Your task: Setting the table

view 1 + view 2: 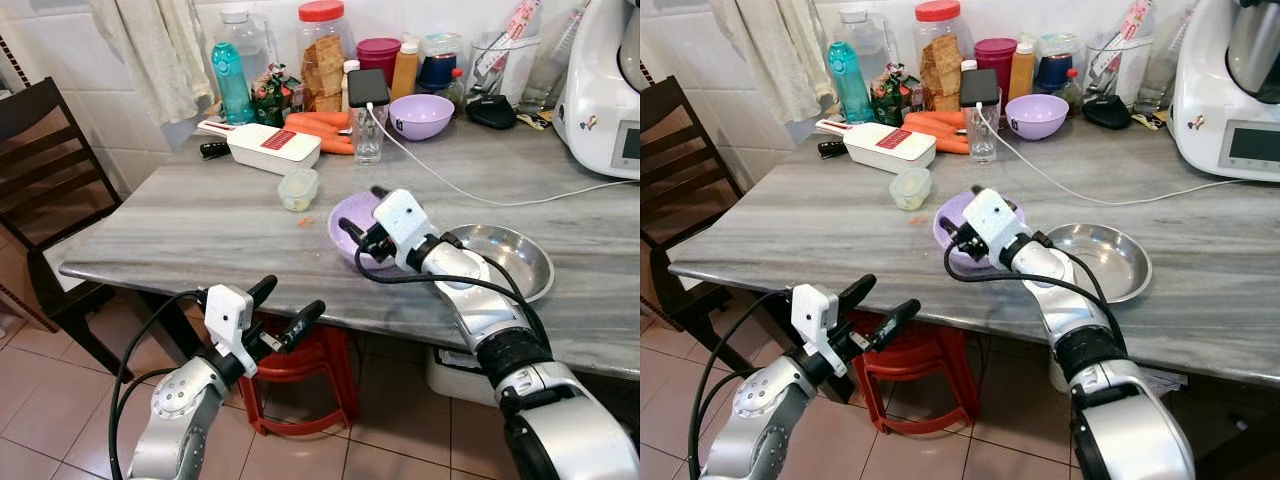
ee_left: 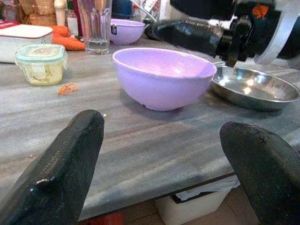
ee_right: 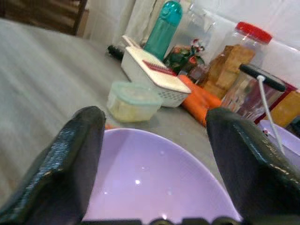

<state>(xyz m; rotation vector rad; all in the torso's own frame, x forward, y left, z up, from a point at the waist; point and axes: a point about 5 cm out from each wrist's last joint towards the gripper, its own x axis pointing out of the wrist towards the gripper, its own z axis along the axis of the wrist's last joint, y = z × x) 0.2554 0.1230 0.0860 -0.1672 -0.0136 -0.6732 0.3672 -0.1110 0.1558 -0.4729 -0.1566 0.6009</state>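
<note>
A light purple bowl [image 2: 161, 77] stands upright near the front edge of the grey marble table [image 1: 180, 225]. My right gripper [image 1: 362, 210] hovers over the bowl's near rim, open, one finger to each side of the bowl's inside [image 3: 150, 183]. Nothing is held. Just right of the purple bowl lies a shallow steel bowl [image 1: 512, 262]. My left gripper [image 1: 285, 305] hangs open in front of the table, a little above its level, pointing at the purple bowl. A second purple bowl [image 1: 420, 115] sits at the back.
A small lidded container [image 1: 298, 188], a white grater box [image 1: 272, 147], carrots [image 1: 322, 130], a glass with a phone [image 1: 368, 120] and jars crowd the back. A white appliance [image 1: 605, 90] stands far right, the phone's cable crossing the table. A dark chair [image 1: 40, 170] stands left; a red stool [image 1: 300, 370] is underneath.
</note>
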